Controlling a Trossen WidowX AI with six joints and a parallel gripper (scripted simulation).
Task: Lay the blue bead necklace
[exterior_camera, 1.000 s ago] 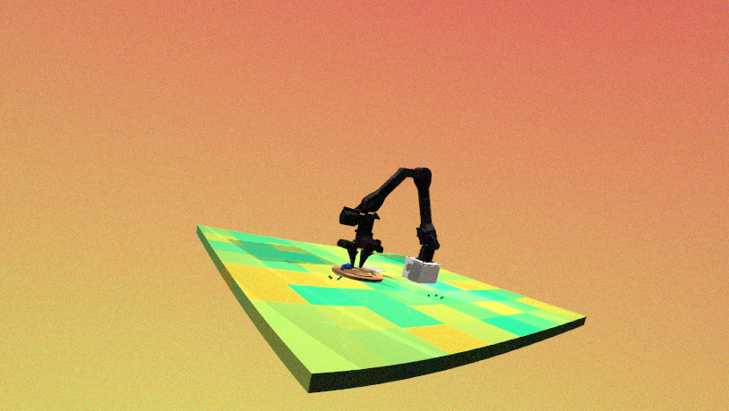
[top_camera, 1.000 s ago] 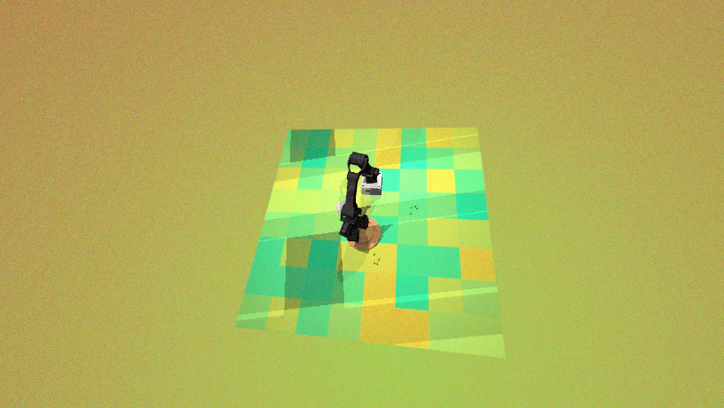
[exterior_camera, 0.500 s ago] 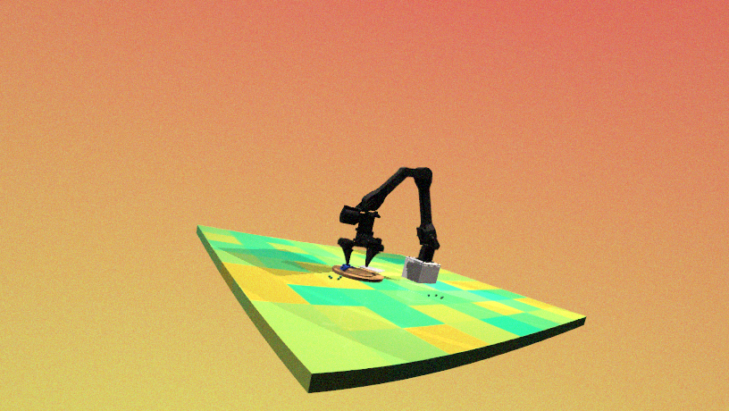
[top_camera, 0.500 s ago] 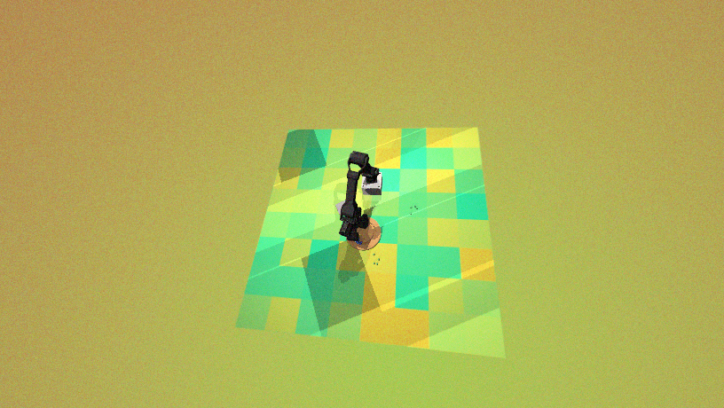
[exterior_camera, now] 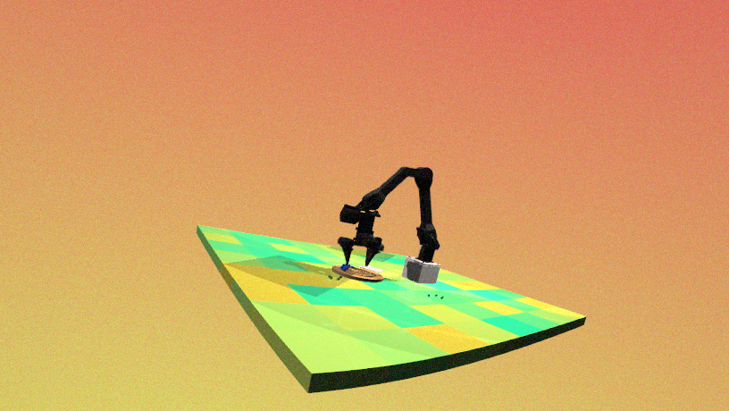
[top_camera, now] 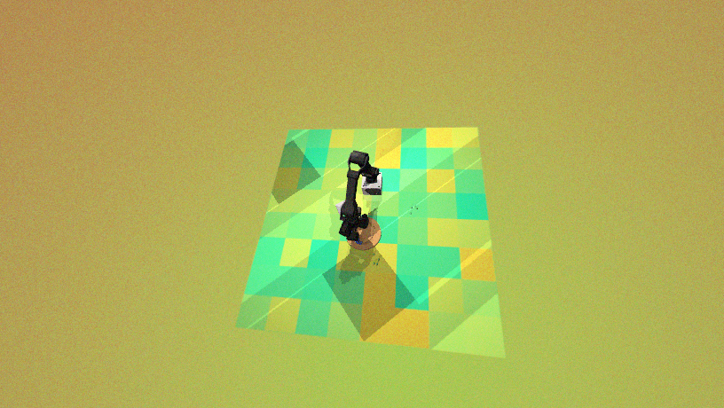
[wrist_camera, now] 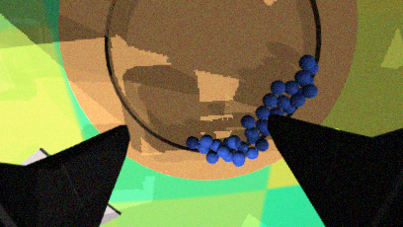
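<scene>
A broad checkered platform [exterior_camera: 367, 326] in green and yellow carried everything. On it the black arm [exterior_camera: 421, 204] rose from a grey base block [exterior_camera: 421, 270], bent over at its elbow and came down toward the round bead board [exterior_camera: 364, 275], a flat tan disc lying just beside the base.

The claw [exterior_camera: 360, 256] hung directly above the board with its fingers spread about as wide as they go, and it held nothing. In the wrist view the two dark fingertips framed the lower corners of the picture, with the board's surface showing between them. The right tip overlapped the beads in that picture; whether it touched them could not be told.

The blue bead necklace [wrist_camera: 262, 115] lay on the board, bunched in a short arc along the lower right stretch of the thin dark groove [wrist_camera: 111, 94], partly doubled up and spilling to either side of the line.

Only the wrist view resolved single beads and the groove. From the side the necklace was a small blue spot [exterior_camera: 346, 266] at the board's left edge. From above the arm hid only the upper left part of the board [top_camera: 373, 234].
</scene>
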